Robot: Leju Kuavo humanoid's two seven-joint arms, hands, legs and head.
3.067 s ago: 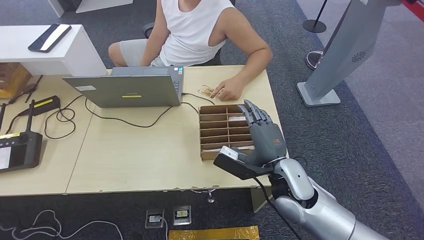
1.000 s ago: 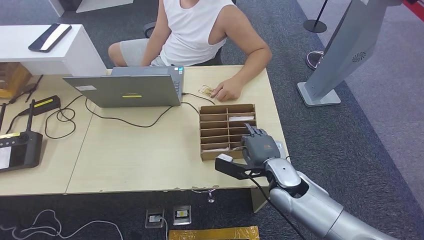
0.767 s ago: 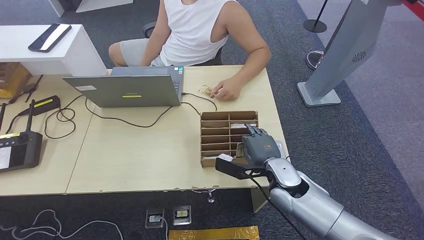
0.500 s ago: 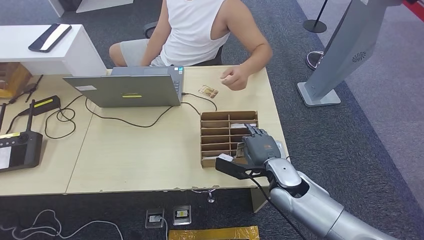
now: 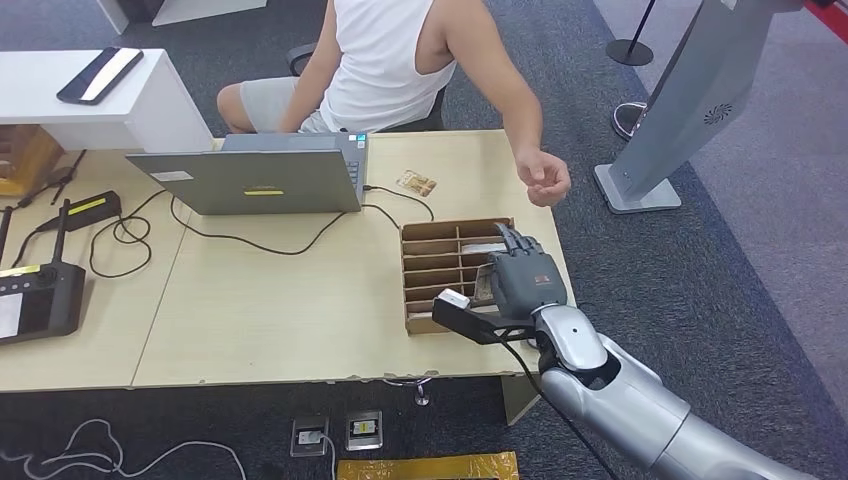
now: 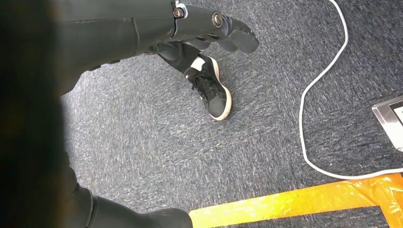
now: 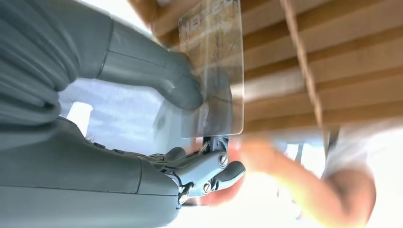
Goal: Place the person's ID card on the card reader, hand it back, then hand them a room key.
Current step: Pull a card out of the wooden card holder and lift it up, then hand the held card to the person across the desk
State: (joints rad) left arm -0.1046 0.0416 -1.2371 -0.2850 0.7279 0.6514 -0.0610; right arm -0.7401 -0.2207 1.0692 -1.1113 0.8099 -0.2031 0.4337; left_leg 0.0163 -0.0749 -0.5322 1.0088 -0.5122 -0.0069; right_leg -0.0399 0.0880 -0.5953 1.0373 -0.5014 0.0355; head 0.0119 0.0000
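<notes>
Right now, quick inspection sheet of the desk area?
Surface: tan desk, mostly bare at the front.
Job's things: room key card pinched by the right hand over the wooden card tray; small card lies near the laptop.
Clutter: black device at the desk's left edge.
Hands: left hand hangs over carpet, holding nothing.
Cables: black cable across the desk; white cable on the floor.
Surroundings: person's hand raised beyond the tray.
</notes>
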